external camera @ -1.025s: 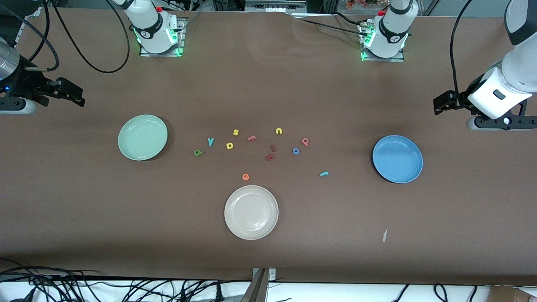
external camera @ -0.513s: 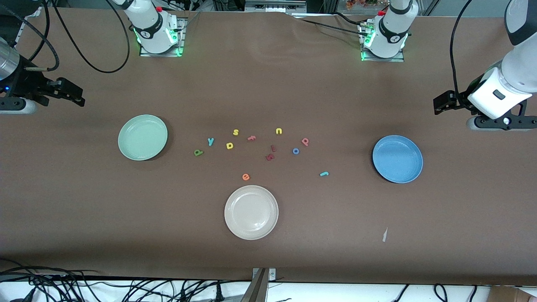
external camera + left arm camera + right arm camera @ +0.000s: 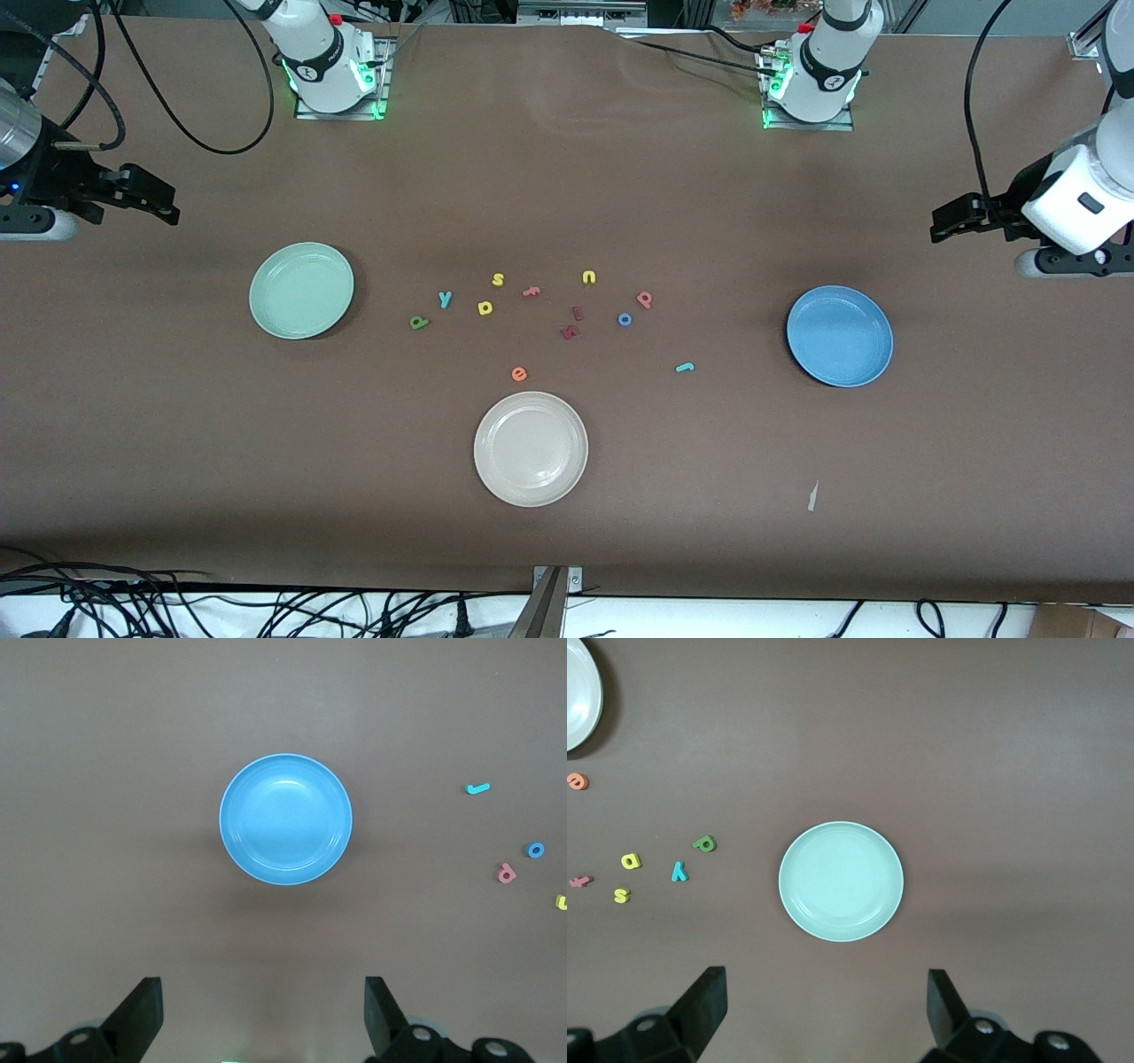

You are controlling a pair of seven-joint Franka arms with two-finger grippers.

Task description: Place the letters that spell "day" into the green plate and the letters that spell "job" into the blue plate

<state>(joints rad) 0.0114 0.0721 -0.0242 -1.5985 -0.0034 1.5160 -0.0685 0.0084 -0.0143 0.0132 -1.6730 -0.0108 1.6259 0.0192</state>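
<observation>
The pale green plate lies toward the right arm's end, the blue plate toward the left arm's end. Between them lie the green "a", teal "y", yellow "d", red "b", blue "o" and teal "j". My left gripper hangs open and empty high beside the blue plate. My right gripper waits open and empty high beside the green plate.
A cream-white plate sits nearest the front camera. Other letters lie among the task's: yellow "s", yellow "u", pink "f", orange "e", two dark red ones. A paper scrap lies by the front edge.
My left gripper has drifted a little toward its own end of the table. The right arm, plates and letters have stayed put.
</observation>
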